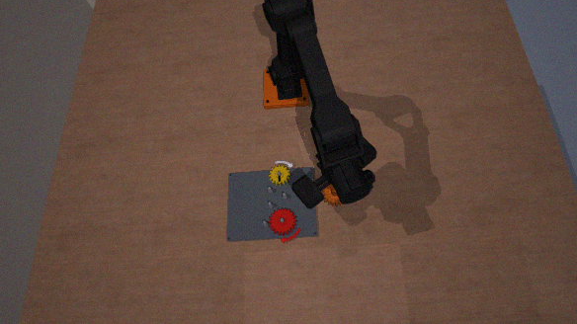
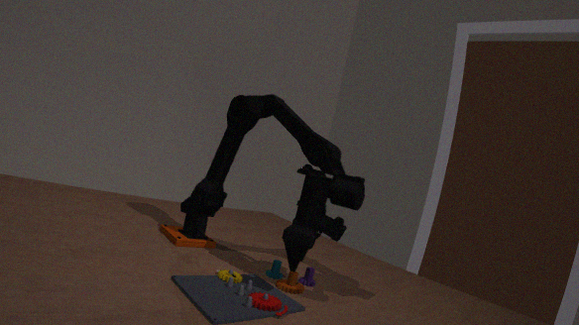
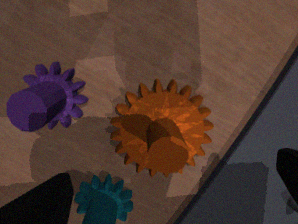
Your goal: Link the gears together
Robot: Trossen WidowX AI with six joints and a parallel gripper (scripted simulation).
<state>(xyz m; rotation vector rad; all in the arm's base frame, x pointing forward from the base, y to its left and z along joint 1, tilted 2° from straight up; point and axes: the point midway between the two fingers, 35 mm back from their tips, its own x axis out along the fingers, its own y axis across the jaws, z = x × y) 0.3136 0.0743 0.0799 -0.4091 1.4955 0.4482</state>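
The grey board (image 1: 247, 209) (image 2: 203, 291) (image 3: 280, 110) carries the red gear (image 1: 283, 223) (image 2: 266, 301) and the yellow gear (image 1: 280, 177) (image 2: 228, 276), with several empty pegs between and beside them. A loose orange gear (image 1: 332, 197) (image 2: 289, 287) (image 3: 160, 107) stands upright on the table next to the board. My gripper (image 2: 293, 270) (image 3: 176, 172) is open, pointing down at about the top of the orange gear's handle, with a finger on either side of it in the wrist view. A purple gear (image 2: 308, 278) (image 3: 27, 110) and a teal gear (image 2: 276, 270) (image 3: 102, 197) stand nearby; the arm hides both in the top view.
The white arrow (image 1: 284, 163) lies beside the yellow gear and the red arrow (image 1: 292, 236) beside the red gear. The orange arm base (image 1: 287, 103) (image 2: 188, 241) stands behind the board. One finger is over the board's edge region in the wrist view.
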